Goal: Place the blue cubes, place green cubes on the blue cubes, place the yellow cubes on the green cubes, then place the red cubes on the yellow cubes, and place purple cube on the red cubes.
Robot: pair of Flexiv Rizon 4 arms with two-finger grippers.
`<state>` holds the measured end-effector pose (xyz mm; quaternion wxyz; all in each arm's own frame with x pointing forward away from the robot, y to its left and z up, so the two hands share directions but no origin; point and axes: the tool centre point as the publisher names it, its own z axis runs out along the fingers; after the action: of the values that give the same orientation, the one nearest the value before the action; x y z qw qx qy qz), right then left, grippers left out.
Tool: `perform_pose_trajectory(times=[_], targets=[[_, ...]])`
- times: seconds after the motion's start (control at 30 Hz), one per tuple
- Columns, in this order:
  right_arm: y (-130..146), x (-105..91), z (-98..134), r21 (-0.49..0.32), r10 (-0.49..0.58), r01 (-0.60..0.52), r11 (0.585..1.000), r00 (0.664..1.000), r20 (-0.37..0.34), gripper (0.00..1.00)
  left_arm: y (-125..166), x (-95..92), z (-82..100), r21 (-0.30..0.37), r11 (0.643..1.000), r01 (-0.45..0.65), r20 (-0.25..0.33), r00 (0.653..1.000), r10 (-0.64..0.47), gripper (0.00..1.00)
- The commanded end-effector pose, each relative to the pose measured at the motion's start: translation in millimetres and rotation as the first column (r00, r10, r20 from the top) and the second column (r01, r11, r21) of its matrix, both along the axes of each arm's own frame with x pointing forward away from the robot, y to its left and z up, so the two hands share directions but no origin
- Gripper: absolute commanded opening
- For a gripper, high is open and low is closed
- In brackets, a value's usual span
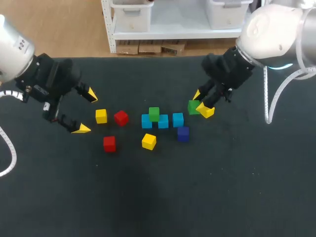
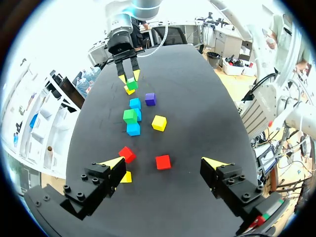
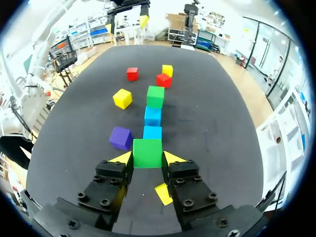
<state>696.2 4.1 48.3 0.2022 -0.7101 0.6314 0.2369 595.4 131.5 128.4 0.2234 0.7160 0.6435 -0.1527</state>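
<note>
Right wrist view: both yellow fingertips (image 3: 173, 158) press opposite faces of a green cube (image 3: 147, 153), so the right gripper (image 3: 147, 159) is closed on it, a narrow, square grip. I can't tell whether the cube is clear of the table (image 1: 237, 187). Just ahead runs the row of blue cubes (image 3: 152, 116), with a second green cube (image 3: 155, 96) already seated on its far end. Purple cube (image 3: 120, 137) lies just beside the row. Head view: the held cube hangs near the row's right end. Left gripper (image 1: 86, 111) is spread wide and empty, near a yellow cube (image 1: 100, 116) and two red cubes (image 1: 121, 117). Another yellow cube (image 1: 148, 141) lies in front of the row. Step in hand, as I judge it: set this green on the blues beside the first. Keep the faces parallel to the row, centre it over the bare blue tops, lower until it bears, open only slightly, and lift straight up. Risk: nudging the seated green or shifting a blue.
</note>
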Motion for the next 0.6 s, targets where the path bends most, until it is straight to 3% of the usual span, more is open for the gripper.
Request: perform_pose_trajectory(times=[0.03,0.6], targets=[[14,-3.3,4,-0.021,-0.022,0.023,1.0,0.999,0.026,0.0,2,0.0,-1.0,-0.006,1.0,0.003,0.003,1.0,-0.003,1.0],[57,-6.1,-7,-0.037,-0.044,0.044,0.998,0.999,0.013,0.0,2,0.0,-1.0,-0.006,1.0,0.003,0.003,1.0,-0.003,1.0]])
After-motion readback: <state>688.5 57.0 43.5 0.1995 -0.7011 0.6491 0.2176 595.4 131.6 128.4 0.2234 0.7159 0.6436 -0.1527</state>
